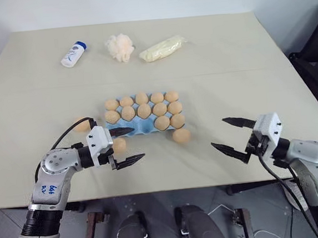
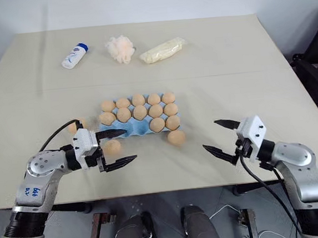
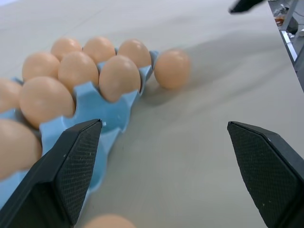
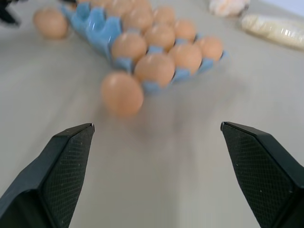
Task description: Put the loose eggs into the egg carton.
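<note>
- Left gripper nearest, at the carton's near-left corner, fingers wide apart and empty. One loose egg lies on the table below its fingers, not yet gripped.
- Right gripper off to the right, well clear of the carton, fingers spread wide, nothing held.
- Second loose egg on the table, just beside the carton's near-right corner, touching or nearly so; can't tell which.
- Third loose egg left of the carton, partly hidden behind the left arm's cable.
- Carton: blue, mid-table. Back and middle rows look full; the near row has eggs at the right end and open cups toward the left.
- Far edge of table: white bottle, pale puff, wrapped packet. Not task items.
- Judgement: mid-task, most cups filled, three eggs out. Step in hand: left gripper lining up on the nearest egg. Next calls for a descent, a gentle close, a lift, then placing into an empty near-left cup without nudging the carton.
</note>
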Action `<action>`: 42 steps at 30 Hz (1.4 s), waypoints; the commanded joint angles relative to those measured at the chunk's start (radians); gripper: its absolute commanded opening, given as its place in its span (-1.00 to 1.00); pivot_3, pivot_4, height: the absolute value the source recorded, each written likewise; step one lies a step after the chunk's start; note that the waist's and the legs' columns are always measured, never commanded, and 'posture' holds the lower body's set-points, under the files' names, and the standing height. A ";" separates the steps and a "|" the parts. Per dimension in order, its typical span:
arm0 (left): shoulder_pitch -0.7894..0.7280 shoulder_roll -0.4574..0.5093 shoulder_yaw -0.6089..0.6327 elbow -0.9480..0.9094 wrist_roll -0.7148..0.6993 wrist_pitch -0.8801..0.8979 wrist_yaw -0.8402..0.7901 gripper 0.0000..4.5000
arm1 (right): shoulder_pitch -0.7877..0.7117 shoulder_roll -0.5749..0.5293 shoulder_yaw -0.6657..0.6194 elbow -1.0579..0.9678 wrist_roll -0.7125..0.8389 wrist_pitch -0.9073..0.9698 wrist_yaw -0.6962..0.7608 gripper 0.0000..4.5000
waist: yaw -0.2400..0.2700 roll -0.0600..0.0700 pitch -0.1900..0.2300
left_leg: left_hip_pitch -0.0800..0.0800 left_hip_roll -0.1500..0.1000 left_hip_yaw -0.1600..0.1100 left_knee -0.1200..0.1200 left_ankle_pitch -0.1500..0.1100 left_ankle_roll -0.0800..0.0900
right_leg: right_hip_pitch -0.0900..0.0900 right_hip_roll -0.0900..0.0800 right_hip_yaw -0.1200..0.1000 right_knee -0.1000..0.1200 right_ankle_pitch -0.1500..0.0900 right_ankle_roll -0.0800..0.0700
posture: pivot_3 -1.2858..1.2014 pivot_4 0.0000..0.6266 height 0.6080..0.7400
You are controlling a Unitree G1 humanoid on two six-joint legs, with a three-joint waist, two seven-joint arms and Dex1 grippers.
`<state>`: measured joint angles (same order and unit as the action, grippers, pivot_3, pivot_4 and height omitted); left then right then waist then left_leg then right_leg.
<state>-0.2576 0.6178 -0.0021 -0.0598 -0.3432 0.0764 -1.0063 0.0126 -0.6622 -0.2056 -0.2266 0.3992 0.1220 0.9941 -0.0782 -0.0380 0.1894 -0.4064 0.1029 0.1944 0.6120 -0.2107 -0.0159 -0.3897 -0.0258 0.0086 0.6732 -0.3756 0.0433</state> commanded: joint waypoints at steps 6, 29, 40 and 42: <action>-0.013 -0.006 0.007 0.003 -0.001 -0.034 -0.008 1.00 | -0.075 0.015 0.096 -0.004 -0.016 0.020 -0.008 0.98 | -0.008 0.000 0.000 | 0.001 0.000 0.000 0.001 0.001 0.001 | 0.001 0.000 0.000 0.001 0.001 0.001 | 0.03 -0.52 1.00; 0.230 0.081 0.233 -0.206 -0.047 0.063 0.097 1.00 | -0.364 0.308 0.446 0.236 -0.211 0.091 -0.128 0.57 | -0.008 0.000 0.000 | 0.000 0.000 0.000 -0.001 0.001 -0.001 | -0.001 -0.001 0.000 0.001 0.000 -0.001 | 0.03 -0.52 1.00; 0.334 0.076 0.336 -0.197 -0.042 0.051 0.130 1.00 | -0.514 0.358 0.448 0.101 -0.115 0.281 -0.106 -0.19 | -0.017 0.000 0.000 | 0.000 0.001 0.000 -0.001 -0.002 -0.004 | -0.002 -0.001 0.000 0.002 0.000 -0.001 | 0.03 -0.52 1.00; 0.346 0.074 0.348 -0.192 -0.042 0.046 0.137 1.00 | -0.562 0.383 0.458 0.125 -0.123 0.290 -0.115 -0.19 | -0.020 0.000 0.000 | 0.000 0.001 0.000 -0.001 -0.003 -0.004 | -0.002 -0.001 -0.001 0.003 0.000 -0.002 | 0.03 -0.52 1.00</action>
<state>0.0812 0.6878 0.3103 -0.2296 -0.3685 0.1391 -0.8793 -0.5328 -0.2944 0.2457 -0.0818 0.2586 0.4017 0.8867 -0.0978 -0.0383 0.1893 -0.4068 0.1036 0.1942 0.6107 -0.2140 -0.0197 -0.3922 -0.0270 0.0075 0.6758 -0.3757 0.0410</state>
